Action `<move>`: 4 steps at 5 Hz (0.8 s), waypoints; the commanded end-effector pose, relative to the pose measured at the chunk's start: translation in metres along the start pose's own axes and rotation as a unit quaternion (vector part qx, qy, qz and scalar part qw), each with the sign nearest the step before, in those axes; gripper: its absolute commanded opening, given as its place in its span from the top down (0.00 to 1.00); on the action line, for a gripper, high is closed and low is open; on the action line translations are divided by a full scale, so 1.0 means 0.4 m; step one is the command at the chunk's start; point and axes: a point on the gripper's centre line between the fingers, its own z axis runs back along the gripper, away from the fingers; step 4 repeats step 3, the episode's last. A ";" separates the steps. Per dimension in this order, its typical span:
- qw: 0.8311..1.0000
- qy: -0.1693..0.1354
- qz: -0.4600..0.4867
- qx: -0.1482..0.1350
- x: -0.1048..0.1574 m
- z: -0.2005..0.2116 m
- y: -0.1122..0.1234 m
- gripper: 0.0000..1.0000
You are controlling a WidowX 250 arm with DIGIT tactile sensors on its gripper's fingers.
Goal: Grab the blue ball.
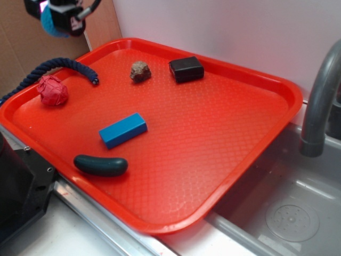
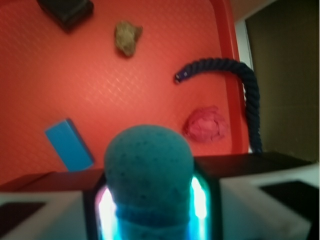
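Light-blue and dimpled, the small round knitted ball (image 2: 149, 175) sits clamped in the robot's hand (image 1: 57, 20), squeezed between the two fingers (image 2: 50, 197) so that it bulges out above them in the wrist view. Being round, it has no long axis or pointing direction to tell; only a faint seam runs across its lower part. In the exterior view the hand holds the ball (image 1: 51, 24) high above the far left corner of the red plastic tray (image 1: 224, 160), well clear of the tray's surface.

On the tray lie a wrinkly red ball (image 1: 52, 90) near the left rim, with a dark-blue twisted rope (image 1: 64, 65) curving just behind it and trailing over the rim. A blue rectangular block (image 1: 123, 130) lies near the middle, a dark-green sausage-shaped piece (image 1: 100, 165) near the front edge, a brown rough lump (image 1: 140, 71) and a black rectangular box (image 1: 186, 69) toward the back. Right of the tray, a grey tap (image 1: 319, 101) rises over a metal sink (image 1: 287, 213).
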 end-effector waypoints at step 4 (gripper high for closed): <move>0.995 -0.064 -0.044 -0.063 0.025 0.120 -0.048 1.00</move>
